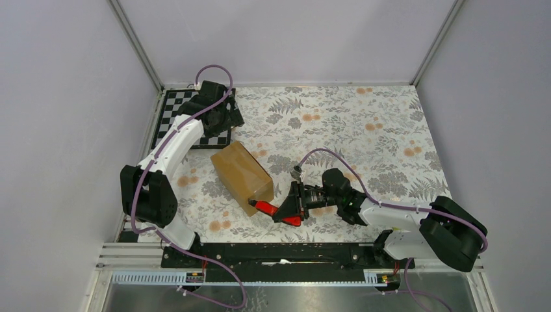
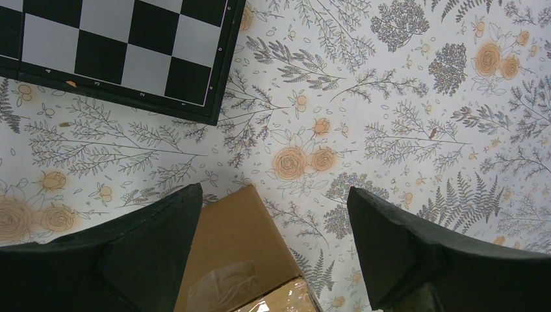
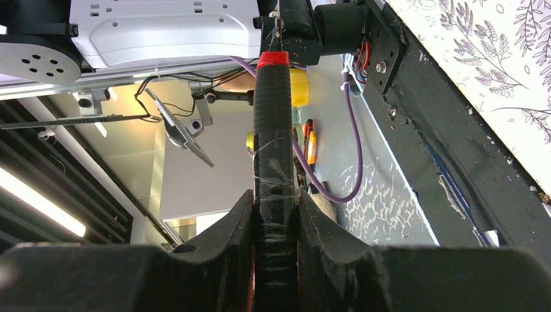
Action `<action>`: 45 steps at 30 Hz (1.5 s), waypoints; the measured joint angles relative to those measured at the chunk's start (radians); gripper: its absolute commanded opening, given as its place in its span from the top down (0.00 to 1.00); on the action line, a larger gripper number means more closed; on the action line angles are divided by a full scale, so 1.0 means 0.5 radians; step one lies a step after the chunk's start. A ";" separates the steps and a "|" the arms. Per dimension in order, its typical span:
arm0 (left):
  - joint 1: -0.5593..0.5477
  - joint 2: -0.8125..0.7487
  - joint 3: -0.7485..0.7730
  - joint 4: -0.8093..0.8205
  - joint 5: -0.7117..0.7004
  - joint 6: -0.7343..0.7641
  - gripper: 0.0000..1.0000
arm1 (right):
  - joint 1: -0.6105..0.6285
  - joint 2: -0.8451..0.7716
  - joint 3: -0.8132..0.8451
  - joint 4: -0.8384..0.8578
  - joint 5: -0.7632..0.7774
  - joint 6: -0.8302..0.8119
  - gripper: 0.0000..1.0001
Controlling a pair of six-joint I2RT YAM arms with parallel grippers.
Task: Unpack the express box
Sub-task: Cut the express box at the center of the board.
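Observation:
The express box [image 1: 242,172], a plain brown taped carton, lies at an angle on the flowered cloth left of centre. My right gripper [image 1: 289,209] is shut on a red-and-black cutter [image 1: 266,208] whose red end reaches the box's near corner. In the right wrist view the cutter's black handle [image 3: 273,130] runs up between the two fingers [image 3: 227,237], with the gripper [image 3: 275,201] clamped on it. My left gripper [image 1: 224,117] hangs open above the box's far end. From the left wrist, the box's taped corner [image 2: 240,253] lies below the wide-apart gripper [image 2: 273,190], nearer the left finger.
A black-and-white chessboard [image 1: 170,107] lies at the far left corner, also seen from the left wrist as the chessboard [image 2: 117,52]. Grey walls enclose the table on three sides. The arm bases and a black rail [image 1: 279,253] line the near edge.

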State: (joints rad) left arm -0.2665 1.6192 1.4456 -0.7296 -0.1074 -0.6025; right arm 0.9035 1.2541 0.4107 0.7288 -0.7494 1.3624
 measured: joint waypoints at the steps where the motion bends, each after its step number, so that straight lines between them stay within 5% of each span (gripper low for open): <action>1: 0.000 -0.001 0.000 0.000 0.000 0.000 0.09 | 0.000 0.000 -0.002 0.000 -0.001 0.001 1.00; 45: 0.000 -0.001 0.000 0.013 0.052 0.040 0.13 | 0.000 -0.053 -0.005 -0.108 0.015 -0.045 1.00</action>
State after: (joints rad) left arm -0.2665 1.6188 1.4456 -0.7231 -0.0814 -0.5827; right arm 0.9035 1.2274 0.4084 0.6750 -0.7418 1.3399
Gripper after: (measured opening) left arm 0.878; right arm 0.300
